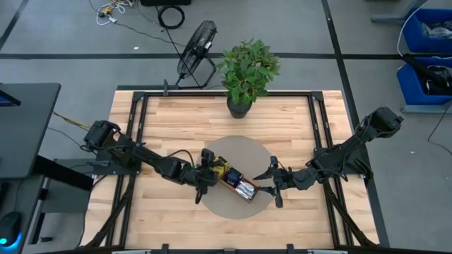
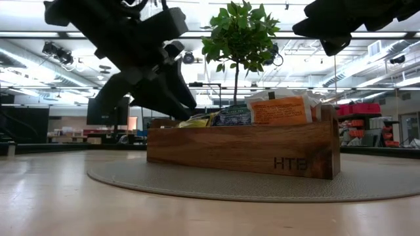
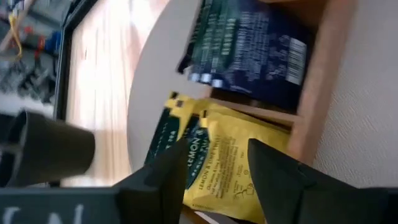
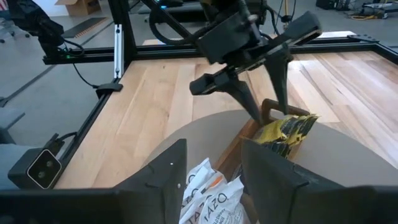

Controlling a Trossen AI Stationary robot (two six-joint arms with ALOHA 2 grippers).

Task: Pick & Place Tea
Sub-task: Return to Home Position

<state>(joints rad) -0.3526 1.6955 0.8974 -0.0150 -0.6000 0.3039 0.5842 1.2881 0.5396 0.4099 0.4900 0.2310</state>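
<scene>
A long brown wooden tray sits on a round grey mat, with sachets standing in its compartments. Yellow ones are at its left end, navy ones in the middle and orange-and-white ones at its right end. My left gripper is open and reaches down over the left end, its fingers on either side of the yellow sachets. My right gripper is open and hovers just off the right end, above the orange-and-white sachets. My left gripper comes from above, slanting from the table's left, with one finger on each side of the yellow sachets' upper edge. Whether the fingers touch them, I cannot tell.
The mat lies mid-table on the wooden top. A potted plant stands at the far edge behind the tray, and a black fan sits on the floor beyond. A black frame rims the table. Bare wood lies to the left, right and near side.
</scene>
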